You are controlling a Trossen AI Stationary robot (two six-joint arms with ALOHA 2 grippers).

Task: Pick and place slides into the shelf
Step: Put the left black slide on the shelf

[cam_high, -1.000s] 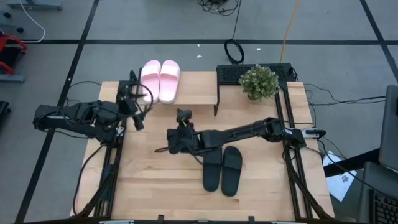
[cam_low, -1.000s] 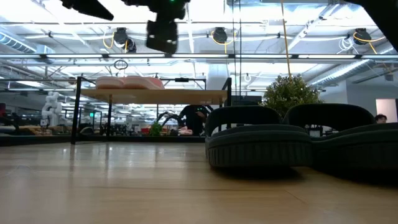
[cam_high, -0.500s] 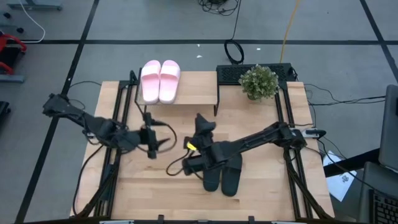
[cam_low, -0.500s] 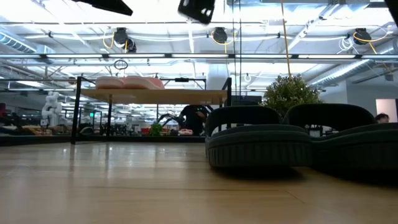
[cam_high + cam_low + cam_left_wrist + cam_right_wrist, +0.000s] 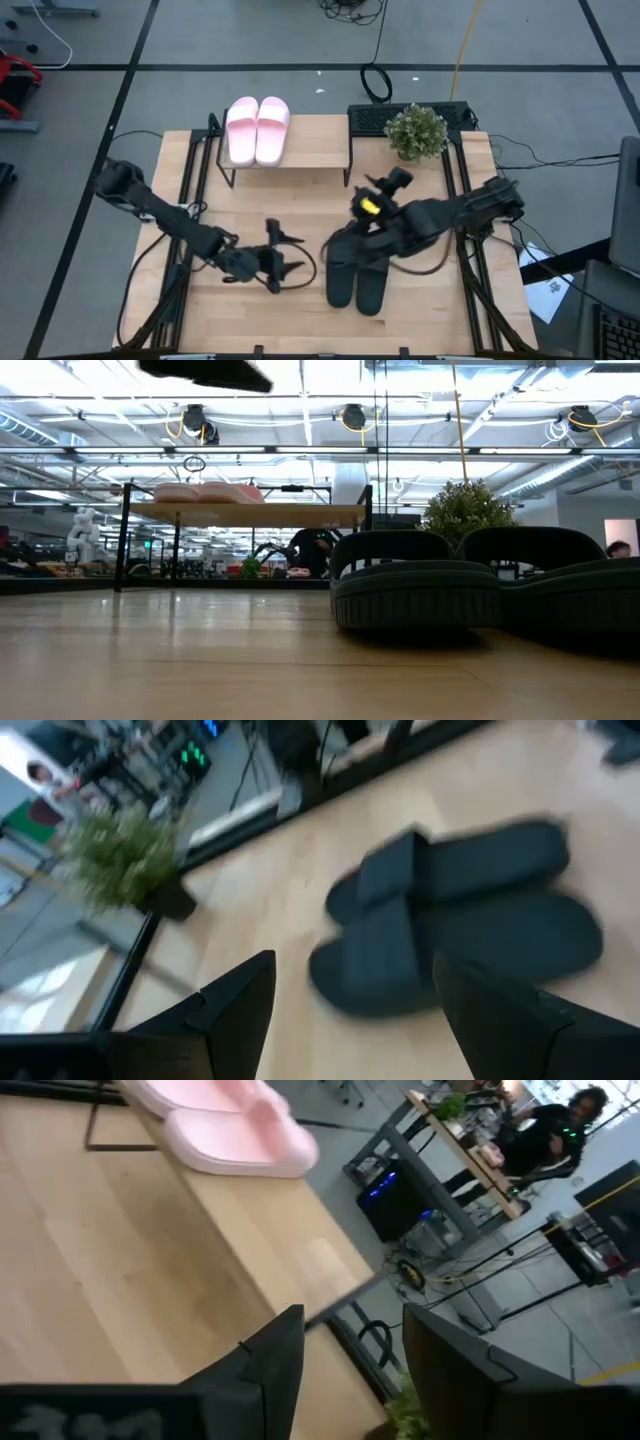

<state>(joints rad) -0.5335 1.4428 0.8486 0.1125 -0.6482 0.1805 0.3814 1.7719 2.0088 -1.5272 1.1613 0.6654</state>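
Far left in the high view, the left arm reaches from the table's left edge down toward the front middle, its left gripper (image 5: pixel 283 258) well above the bare boards just left of the black pair, fingers spread with nothing between them; its wrist view shows two dark angular fingers (image 5: pixel 240 1000) apart, framing the black slides beyond. Half a second ago this gripper sat farther back and more to the left, near the table's middle.

On the shelf (image 5: pixel 320 150), a pale wooden board on thin black metal legs, the pink slides (image 5: pixel 258 128) lie side by side at its left end, smooth and rounded, with wide straps.

The black slides (image 5: pixel 357 275) rest on the light wood-grain table (image 5: pixel 240 310) near the front middle, touching each other; the low view shows their ribbed soles and broad arched straps (image 5: pixel 415 585).

The right gripper (image 5: pixel 385 185) is lifted above the table between the shelf and the black pair, pointing toward the back, fingers parted and empty. It has swung right and back from where it hung beside the black pair. A small leafy plant (image 5: pixel 416 130) stands right of the shelf
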